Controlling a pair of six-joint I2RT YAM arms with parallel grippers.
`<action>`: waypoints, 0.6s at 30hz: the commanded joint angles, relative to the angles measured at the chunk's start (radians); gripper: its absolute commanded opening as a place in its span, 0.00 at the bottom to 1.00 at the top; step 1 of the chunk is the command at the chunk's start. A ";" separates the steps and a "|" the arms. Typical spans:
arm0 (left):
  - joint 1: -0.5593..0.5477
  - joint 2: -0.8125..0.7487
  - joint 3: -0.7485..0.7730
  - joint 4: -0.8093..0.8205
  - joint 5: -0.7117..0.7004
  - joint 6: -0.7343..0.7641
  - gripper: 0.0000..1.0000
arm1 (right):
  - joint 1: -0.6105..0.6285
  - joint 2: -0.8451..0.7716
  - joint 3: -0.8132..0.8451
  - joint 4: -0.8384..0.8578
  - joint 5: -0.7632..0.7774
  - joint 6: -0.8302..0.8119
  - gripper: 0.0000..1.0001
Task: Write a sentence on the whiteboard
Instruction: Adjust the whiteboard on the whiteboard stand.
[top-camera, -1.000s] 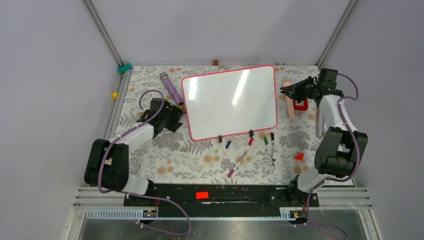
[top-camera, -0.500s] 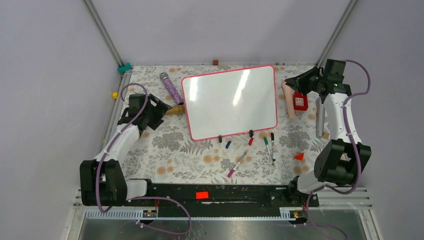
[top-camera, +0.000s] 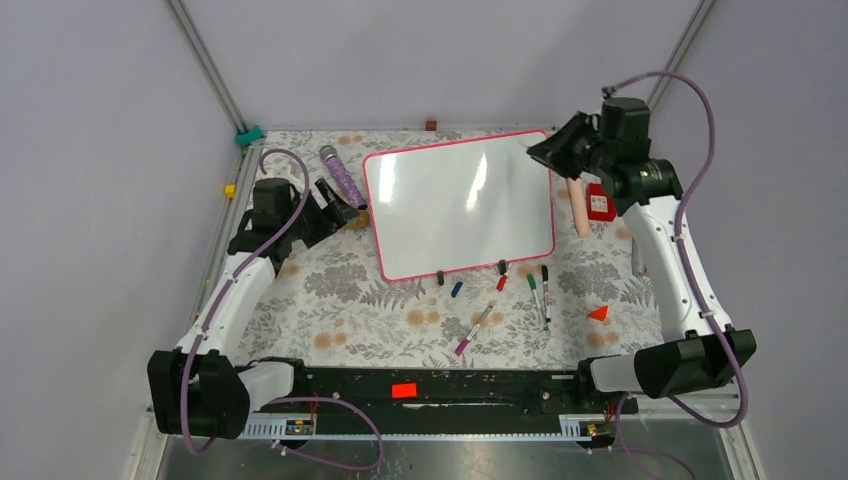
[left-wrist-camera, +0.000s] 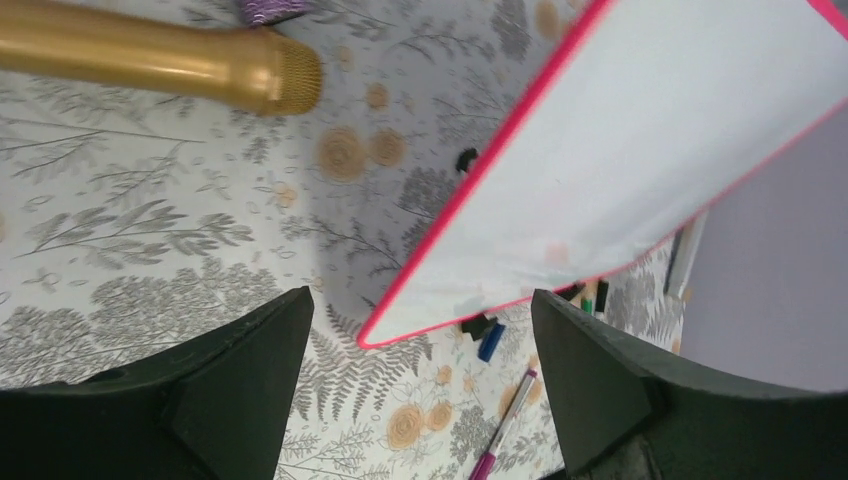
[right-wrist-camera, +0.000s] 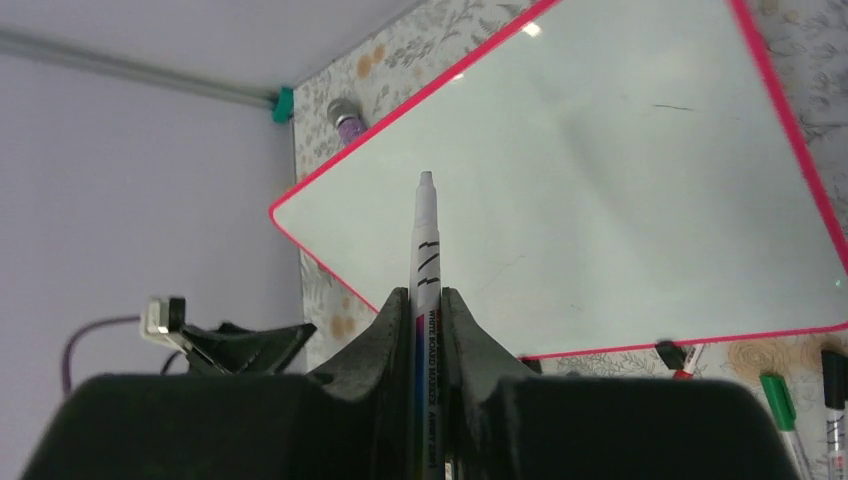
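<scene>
The whiteboard (top-camera: 460, 205) lies on the floral cloth, glossy white with a pink-red rim and two black clip feet (top-camera: 440, 277) at its near edge. No sentence shows on it; only a faint short stroke (right-wrist-camera: 672, 107). My right gripper (top-camera: 548, 152) hovers over the board's far right corner, shut on a white whiteboard marker (right-wrist-camera: 425, 240) whose tip points at the board (right-wrist-camera: 620, 190). My left gripper (top-camera: 330, 205) is open and empty beside the board's left edge; the board's near left corner (left-wrist-camera: 400, 325) lies beyond its fingers (left-wrist-camera: 240, 390).
A purple glitter microphone (top-camera: 342, 178) and a gold microphone (left-wrist-camera: 200, 65) lie left of the board. Loose markers lie in front: blue cap (top-camera: 456, 289), red (top-camera: 502, 283), green (top-camera: 535, 290), black (top-camera: 545, 288), purple (top-camera: 475, 328). A red box (top-camera: 600, 203), pink cylinder (top-camera: 578, 208) and red cone (top-camera: 598, 313) are at right.
My right arm has risen and swung left, from beside the red box to over the board's far right corner. My left arm has risen and turned, its gripper now facing the board's left edge.
</scene>
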 joint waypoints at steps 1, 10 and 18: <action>-0.034 -0.006 0.077 0.039 0.093 0.066 0.82 | 0.183 0.055 0.208 -0.150 0.196 -0.156 0.00; -0.034 0.019 0.146 0.121 0.167 0.046 0.98 | 0.504 0.112 0.325 -0.202 0.486 -0.309 0.00; -0.005 0.123 0.283 0.165 0.173 0.062 0.99 | 0.594 0.148 0.332 -0.195 0.499 -0.362 0.00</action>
